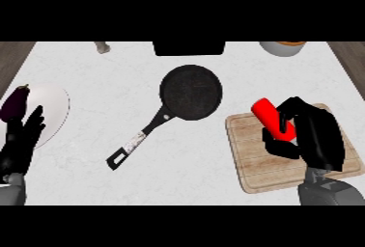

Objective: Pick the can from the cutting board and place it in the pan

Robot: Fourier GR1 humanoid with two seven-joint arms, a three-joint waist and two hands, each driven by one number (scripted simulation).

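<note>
Head view shows the right hand (317, 137) curled round the red can (267, 113), its long axis running 11-to-5 o'clock, free end toward 11, over the board (260, 164) at 4 o'clock from the pan (190, 91), while the left hand (18, 144) rests open at 9 o'clock.

Kitchen: pale marble counter (192, 164), black frying pan (190, 91), wooden cutting board (264, 164), eggplant (14, 103) on white plate (53, 96).
</note>
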